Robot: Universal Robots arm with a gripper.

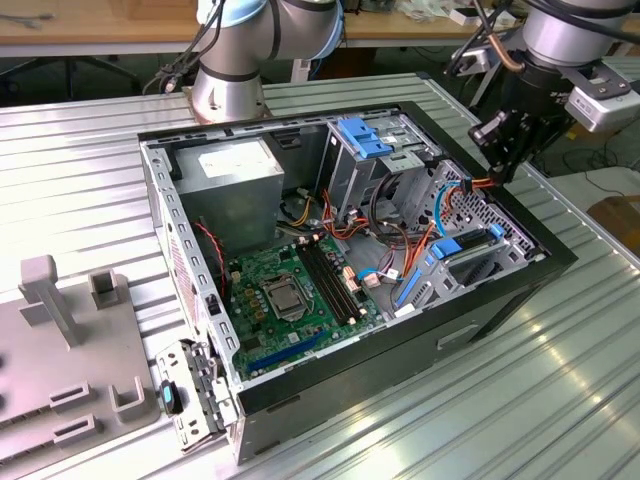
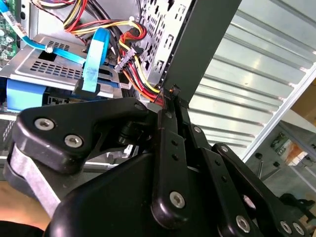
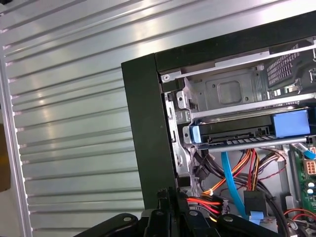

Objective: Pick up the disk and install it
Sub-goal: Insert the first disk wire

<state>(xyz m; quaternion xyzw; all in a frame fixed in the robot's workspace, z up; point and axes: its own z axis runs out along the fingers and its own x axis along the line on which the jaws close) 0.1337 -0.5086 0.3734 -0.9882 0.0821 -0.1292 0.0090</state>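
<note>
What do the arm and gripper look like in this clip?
The arm is silver-grey, with rounded joints and light blue caps. Black cables run beside it, and a grey box is mounted at the wrist. The gripper is matte black, built of jointed link bars fastened with silver pins.

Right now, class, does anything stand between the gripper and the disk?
Yes. In the first wrist view, a bundle of red and orange cables and a blue cable lie between the gripper and the disk.
</note>
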